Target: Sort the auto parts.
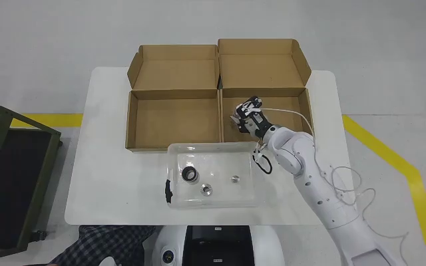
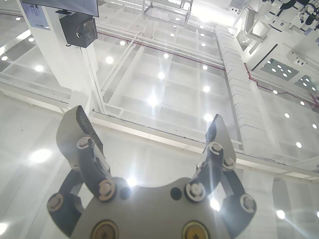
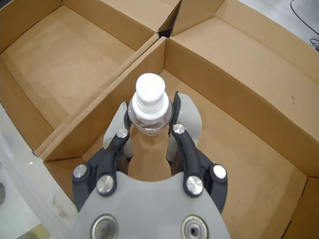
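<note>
- The left end effector (image 2: 149, 125) is released, its jaws stand wide apart with nothing between them, and it faces up toward a ceiling. I judge it has no part in this step.
- The left brown cardboard box (image 1: 173, 120) lies open on the white tabletop (image 1: 106, 166). It touches the right brown cardboard box (image 3: 236, 125) along one shared wall.
- In the clear plastic tray (image 1: 226, 196), on the robot's side of the boxes, lie a black ring (image 1: 190, 175), a round silver metal piece (image 1: 207, 190) and a smaller silver metal piece (image 1: 235, 178).
- The right end effector (image 3: 150, 109) is grasping a clear bottle with a white cap (image 3: 150, 88). It holds the bottle over the floor of the right box, near the shared wall.
- To place it well, I think the arm should go lower before it lets go, so that the round bottle does not bounce or roll.
- It should also keep away from the shared wall, because a drop there may land in the wrong box.
</note>
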You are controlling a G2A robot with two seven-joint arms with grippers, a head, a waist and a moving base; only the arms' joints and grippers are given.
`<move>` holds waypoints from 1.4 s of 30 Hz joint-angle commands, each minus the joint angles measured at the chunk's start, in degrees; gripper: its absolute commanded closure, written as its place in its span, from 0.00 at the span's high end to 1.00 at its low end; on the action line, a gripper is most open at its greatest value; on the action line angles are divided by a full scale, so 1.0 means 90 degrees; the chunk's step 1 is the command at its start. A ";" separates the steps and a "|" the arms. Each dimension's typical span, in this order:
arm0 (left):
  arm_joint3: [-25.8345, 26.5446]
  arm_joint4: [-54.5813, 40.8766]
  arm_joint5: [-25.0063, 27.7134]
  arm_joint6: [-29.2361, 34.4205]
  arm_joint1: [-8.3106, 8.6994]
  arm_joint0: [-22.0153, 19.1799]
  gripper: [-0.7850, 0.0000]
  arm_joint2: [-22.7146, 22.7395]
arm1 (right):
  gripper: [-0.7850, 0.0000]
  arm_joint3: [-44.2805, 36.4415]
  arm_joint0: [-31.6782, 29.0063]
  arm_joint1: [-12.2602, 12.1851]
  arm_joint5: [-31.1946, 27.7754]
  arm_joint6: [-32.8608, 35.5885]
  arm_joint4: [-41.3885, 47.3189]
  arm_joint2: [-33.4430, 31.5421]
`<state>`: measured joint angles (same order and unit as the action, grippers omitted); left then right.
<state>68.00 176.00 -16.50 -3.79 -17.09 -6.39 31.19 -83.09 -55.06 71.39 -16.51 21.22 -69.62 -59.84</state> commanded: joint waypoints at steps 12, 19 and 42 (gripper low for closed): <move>0.0000 0.0000 0.0000 0.0000 0.0000 0.0000 1.00 0.0000 | 1.00 -0.1318 -0.0691 -0.0151 -0.0248 -0.0192 -0.0162 -0.0630; 0.0000 0.0000 0.0000 0.0000 0.0000 0.0000 1.00 0.0000 | 1.00 -0.2372 -0.1365 -0.0314 -0.1064 0.0270 -0.0066 -0.1133; 0.0000 0.0000 0.0000 0.0000 0.0000 0.0000 1.00 0.0000 | 1.00 -0.4069 -0.3016 -0.0674 -0.3095 0.0953 -0.1079 -0.1338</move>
<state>68.00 176.00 -16.50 -3.79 -17.09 -6.39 31.19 -119.67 -82.07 65.37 -44.08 29.56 -78.96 -72.08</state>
